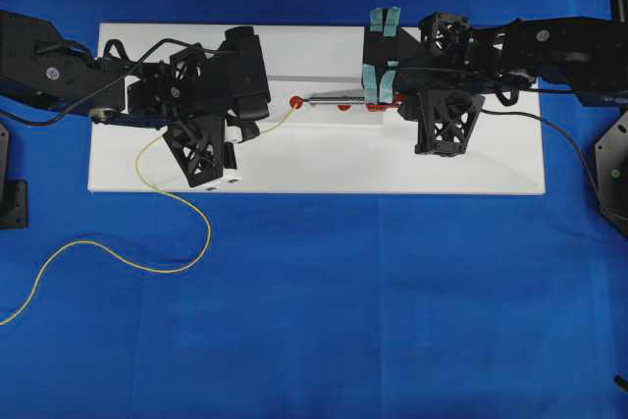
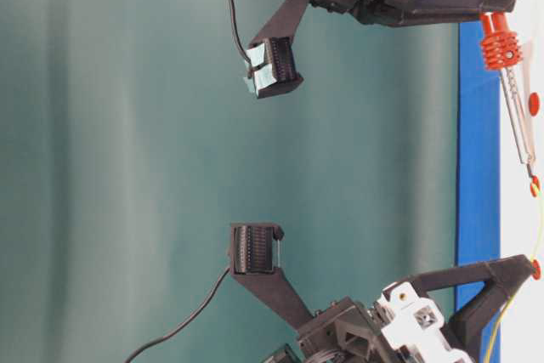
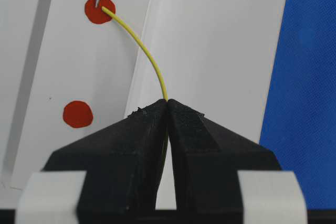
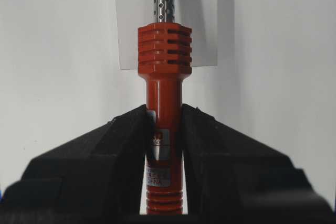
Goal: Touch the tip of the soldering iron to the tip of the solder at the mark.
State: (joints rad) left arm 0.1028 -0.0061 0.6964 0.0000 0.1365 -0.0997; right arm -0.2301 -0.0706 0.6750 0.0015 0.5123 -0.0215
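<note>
1. Your left gripper [image 3: 168,103] is clamped tight on the solder [image 3: 142,45], which arcs toward the upper left of the left wrist frame.
2. Your right gripper [image 4: 164,129] is closed around the soldering iron [image 4: 164,77] at its red-orange body.
3. Iron tip and solder end are just apart at the red mark [image 3: 100,10] on the white board [image 1: 314,169].
</note>
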